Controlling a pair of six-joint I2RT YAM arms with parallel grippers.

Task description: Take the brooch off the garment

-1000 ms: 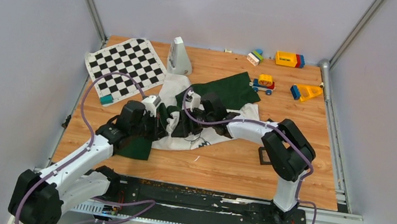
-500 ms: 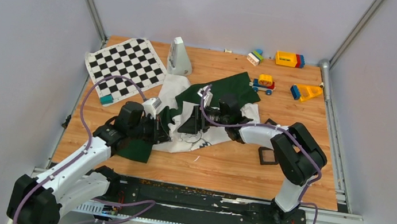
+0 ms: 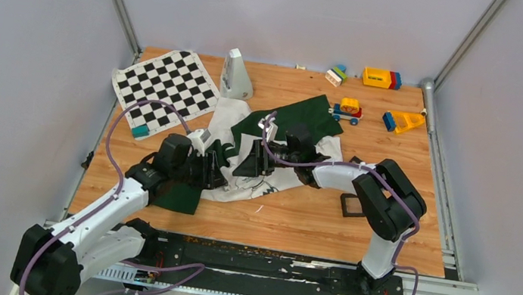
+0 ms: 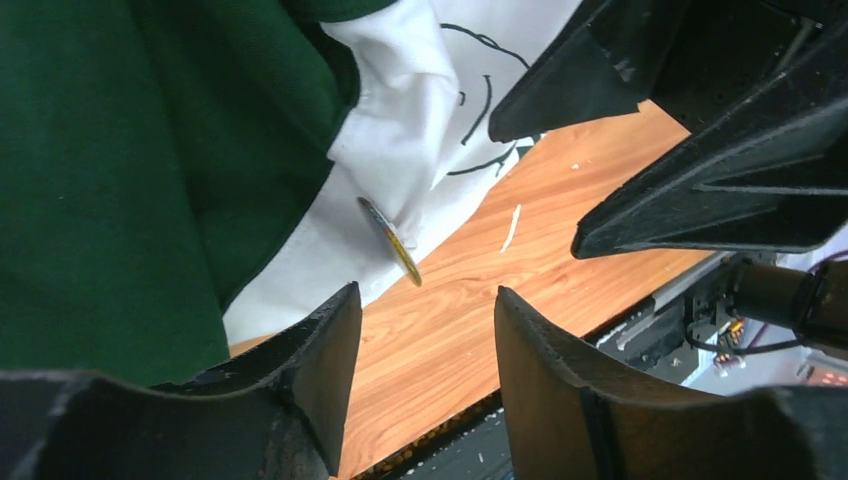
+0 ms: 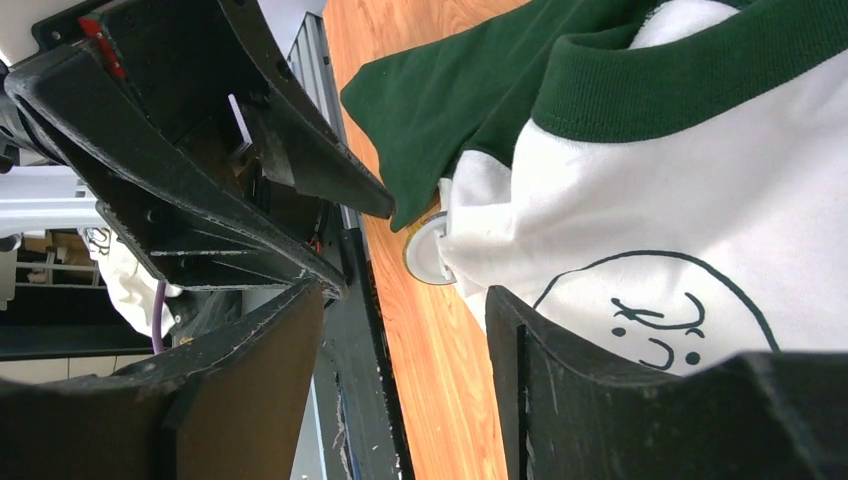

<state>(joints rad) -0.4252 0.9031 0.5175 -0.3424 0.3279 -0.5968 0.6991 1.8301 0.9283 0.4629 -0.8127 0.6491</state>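
The gold brooch (image 4: 390,240) sits on the white edge of the garment (image 4: 420,130), in the middle of the table (image 3: 309,222). The left gripper (image 4: 425,330) and right gripper (image 5: 400,340) are near it, both spread wide, holding nothing.

The garment (image 3: 228,116), a white T-shirt with dark green sleeves and a black line-drawn face, lies crumpled on the table (image 3: 309,222). The brooch (image 4: 390,240), a small yellowish-gold disc, sits tilted on a raised white fold.

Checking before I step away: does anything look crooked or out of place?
The brooch hangs tilted off a bunched white fold of the garment, and a small white scrap lies on the table nearby.
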